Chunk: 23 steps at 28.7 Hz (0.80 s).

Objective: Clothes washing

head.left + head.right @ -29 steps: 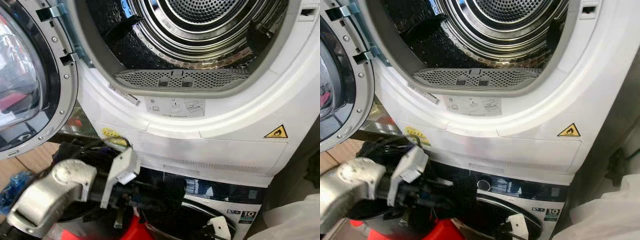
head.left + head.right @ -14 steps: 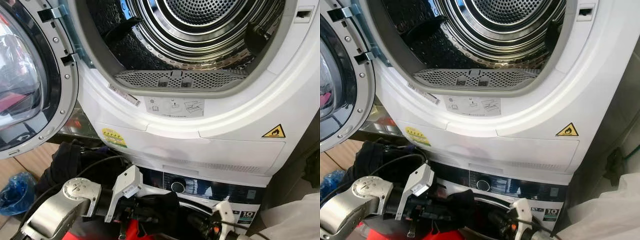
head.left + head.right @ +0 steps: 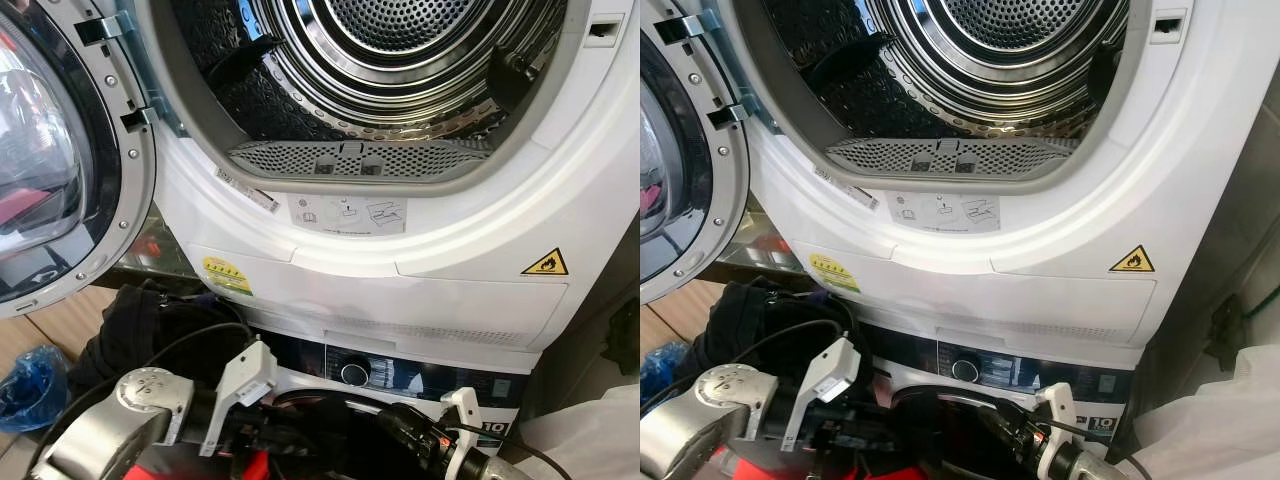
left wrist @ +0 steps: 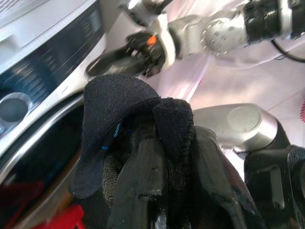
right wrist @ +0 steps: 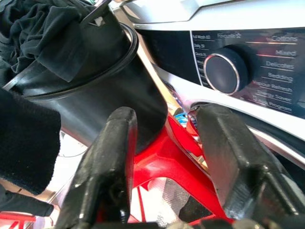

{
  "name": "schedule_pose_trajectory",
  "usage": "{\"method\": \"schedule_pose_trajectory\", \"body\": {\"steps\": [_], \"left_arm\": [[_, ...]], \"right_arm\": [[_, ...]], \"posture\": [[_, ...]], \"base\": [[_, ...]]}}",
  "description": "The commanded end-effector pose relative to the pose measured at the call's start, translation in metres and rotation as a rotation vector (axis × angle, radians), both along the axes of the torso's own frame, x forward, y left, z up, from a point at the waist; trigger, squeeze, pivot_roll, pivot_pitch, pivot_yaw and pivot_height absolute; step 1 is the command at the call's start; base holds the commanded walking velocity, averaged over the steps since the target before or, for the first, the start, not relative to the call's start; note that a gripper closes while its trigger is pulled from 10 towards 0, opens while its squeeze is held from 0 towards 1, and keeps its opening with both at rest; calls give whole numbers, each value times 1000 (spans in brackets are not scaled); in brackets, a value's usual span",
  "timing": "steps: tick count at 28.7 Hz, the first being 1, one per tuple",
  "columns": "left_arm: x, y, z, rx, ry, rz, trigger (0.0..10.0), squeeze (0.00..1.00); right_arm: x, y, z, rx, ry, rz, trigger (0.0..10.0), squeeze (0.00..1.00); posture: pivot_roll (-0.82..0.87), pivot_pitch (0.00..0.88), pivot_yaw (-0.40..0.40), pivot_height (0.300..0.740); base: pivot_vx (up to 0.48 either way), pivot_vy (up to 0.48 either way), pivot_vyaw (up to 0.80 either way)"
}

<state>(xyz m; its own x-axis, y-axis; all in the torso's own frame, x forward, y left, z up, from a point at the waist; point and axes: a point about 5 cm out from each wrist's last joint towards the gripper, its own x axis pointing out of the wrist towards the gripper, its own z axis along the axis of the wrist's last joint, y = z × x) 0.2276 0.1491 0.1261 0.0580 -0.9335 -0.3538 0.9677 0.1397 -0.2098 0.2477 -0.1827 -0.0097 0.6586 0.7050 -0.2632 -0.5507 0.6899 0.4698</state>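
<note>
Two stacked machines face me. At left, my left gripper (image 4: 157, 157) clamps a black garment (image 4: 124, 114), probably a sock. Rightward, my right gripper (image 5: 167, 157) gapes empty beside the washer dial (image 5: 223, 72); its wrist view reads "Cottons", "Mixed", "Delicates", "Bedding".

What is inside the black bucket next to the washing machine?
Dark clothes are piled in the black bucket and spill over its rim. What lies underneath them is hidden. The left claw is shut on a black cloth nearby.
</note>
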Motion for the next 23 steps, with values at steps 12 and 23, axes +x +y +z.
{"method": "schedule_pose_trajectory", "body": {"steps": [12,23], "left_arm": [[7,8,-5,-10,-12,93,10000,0],[9,-5,-7,-62,-13,79,10000,0]], "right_arm": [[1,5,4,25,-5,72,10000,1000],[9,10,13,19,-63,92,10000,0]], "posture": [[-43,0,119,740],[-75,0,143,740]], "base": [[0,0,0],[0,0,0]]}}
